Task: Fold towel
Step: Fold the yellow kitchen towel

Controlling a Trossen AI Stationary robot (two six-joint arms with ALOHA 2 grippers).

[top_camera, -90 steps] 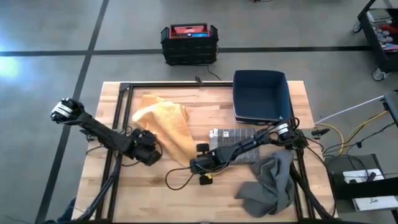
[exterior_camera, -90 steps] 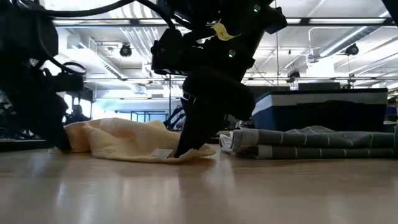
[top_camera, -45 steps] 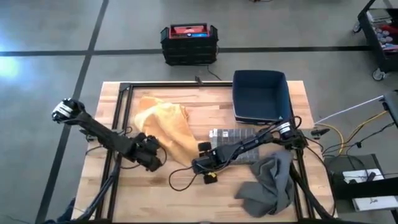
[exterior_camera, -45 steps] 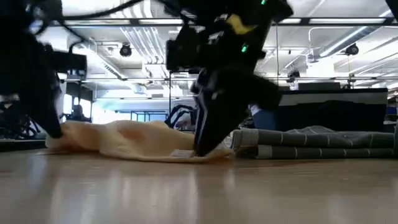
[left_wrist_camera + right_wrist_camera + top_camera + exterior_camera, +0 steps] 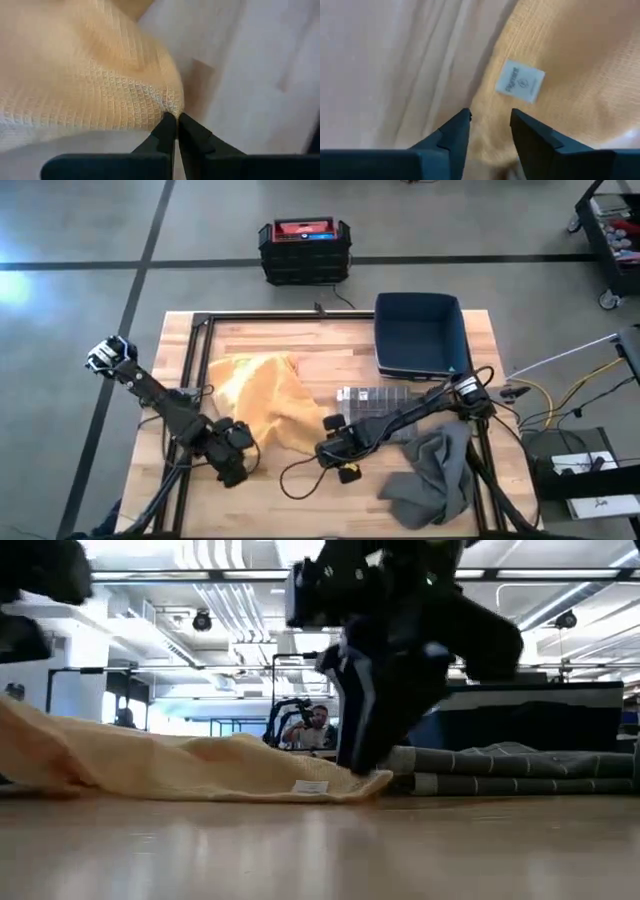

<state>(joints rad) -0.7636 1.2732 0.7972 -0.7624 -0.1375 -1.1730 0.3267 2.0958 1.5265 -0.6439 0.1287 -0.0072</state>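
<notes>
Overhead, a wooden table fills the middle of the scene, with a dark blue bin at its far right corner, a crumpled grey cloth at its near right edge, and a clear plastic box just beside the bin. Left of centre lies the yellow towel, spread loosely and rumpled, with no clean fold visible, so the folding looks barely begun: it seems to be only getting stretched flat, and every fold remains to be made. The left gripper sits at the towel's near left corner; its wrist view shows the two dark fingers pressed together on a pinch of the waffle-weave edge. The right gripper is at the towel's near right corner; its fingers stand slightly apart over the fabric beside a small white label, and they may not be gripping anything.
</notes>
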